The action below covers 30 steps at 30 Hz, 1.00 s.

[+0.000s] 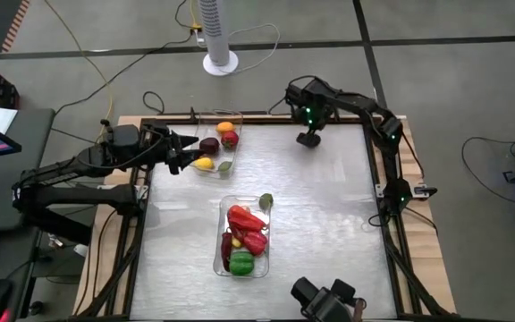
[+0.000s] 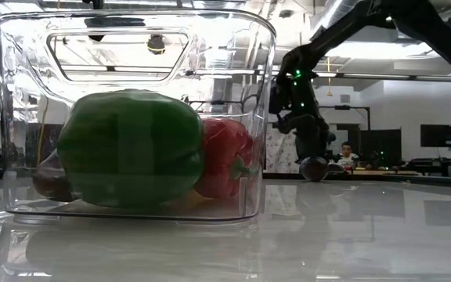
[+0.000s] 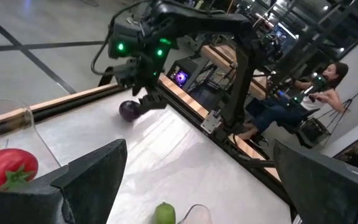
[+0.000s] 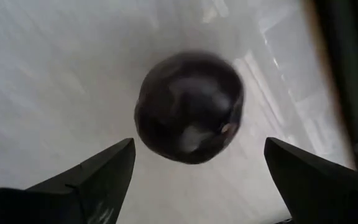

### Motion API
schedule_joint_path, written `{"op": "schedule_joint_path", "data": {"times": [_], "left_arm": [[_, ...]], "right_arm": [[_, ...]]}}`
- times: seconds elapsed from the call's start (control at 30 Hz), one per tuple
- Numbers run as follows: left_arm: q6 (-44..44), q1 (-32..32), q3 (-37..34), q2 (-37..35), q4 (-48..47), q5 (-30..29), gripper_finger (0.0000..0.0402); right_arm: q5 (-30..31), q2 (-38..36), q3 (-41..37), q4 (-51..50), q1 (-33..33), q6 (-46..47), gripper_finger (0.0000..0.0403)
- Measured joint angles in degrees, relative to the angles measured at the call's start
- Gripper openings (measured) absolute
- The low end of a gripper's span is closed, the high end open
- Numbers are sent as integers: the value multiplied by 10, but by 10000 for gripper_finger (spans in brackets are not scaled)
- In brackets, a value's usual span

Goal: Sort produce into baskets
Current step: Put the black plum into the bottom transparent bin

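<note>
A dark purple plum [image 4: 190,107] lies on the table near its far edge; it also shows in the high view [image 1: 307,140] and the low view [image 2: 313,168]. My right gripper [image 4: 199,149] is open just above it, fingers pointing down on either side, not touching. My left gripper [image 1: 186,154] is open and empty at the left side of the far clear basket [image 1: 206,116], which holds a tomato [image 3: 8,168], a plum, an orange and a lemon. The near basket [image 1: 222,207] holds red peppers [image 1: 247,222] and a green pepper [image 2: 130,147].
A green lime [image 1: 265,202] lies at the near basket's far right corner. A white fan base [image 1: 220,63] stands beyond the table's far edge. The wooden table rim [image 1: 257,117] frames the top. A person [image 3: 319,87] sits in the room beyond.
</note>
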Motion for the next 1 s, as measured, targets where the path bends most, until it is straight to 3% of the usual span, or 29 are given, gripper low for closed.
{"op": "schedule_joint_path", "data": {"times": [0.2,0.43,0.73,1.0], "left_arm": [[-1,0,0,0,1,0,387],[-31,0,0,0,1,0,387],[-47,0,1,-10,-5,47,387],[-59,0,1,-15,-32,50,387]], "right_arm": [[40,0,-47,70,8,11,383],[52,0,-48,143,24,-2,378],[83,26,-48,106,29,-2,305],[103,29,-48,104,37,20,291]]}}
